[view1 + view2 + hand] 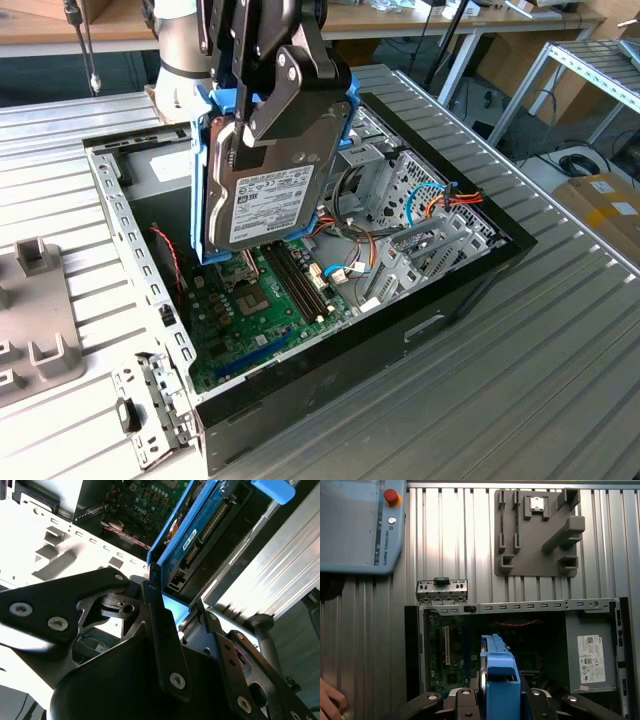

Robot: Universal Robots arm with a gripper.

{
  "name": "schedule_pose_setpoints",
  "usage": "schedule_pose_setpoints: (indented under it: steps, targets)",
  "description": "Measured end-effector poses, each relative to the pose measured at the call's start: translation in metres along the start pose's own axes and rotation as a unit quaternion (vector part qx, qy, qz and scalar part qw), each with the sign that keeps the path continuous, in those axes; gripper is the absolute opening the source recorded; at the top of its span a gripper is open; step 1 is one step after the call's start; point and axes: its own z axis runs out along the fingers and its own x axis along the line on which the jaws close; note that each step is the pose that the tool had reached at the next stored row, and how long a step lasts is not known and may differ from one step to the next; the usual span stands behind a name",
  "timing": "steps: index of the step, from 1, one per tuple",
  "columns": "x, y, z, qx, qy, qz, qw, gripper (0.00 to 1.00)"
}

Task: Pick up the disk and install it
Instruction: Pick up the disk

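You see the gripper (272, 118) clamped on the disk (262, 200), its fingers pressing it from both sides. The disk stands on edge, held above the open computer case (330, 370). In the exterior view, the motherboard (262, 310) lies at 6 o'clock from the disk and the drive cage (400, 180) at 3 o'clock.
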Motion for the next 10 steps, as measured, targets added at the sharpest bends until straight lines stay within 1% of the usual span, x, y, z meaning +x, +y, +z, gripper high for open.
schedule_pose_setpoints:
  steps: [10]
  targets:
    - [0.0031,-0.0001,-0.0001,0.0000,0.0000,0.000,1.0000,0.37]
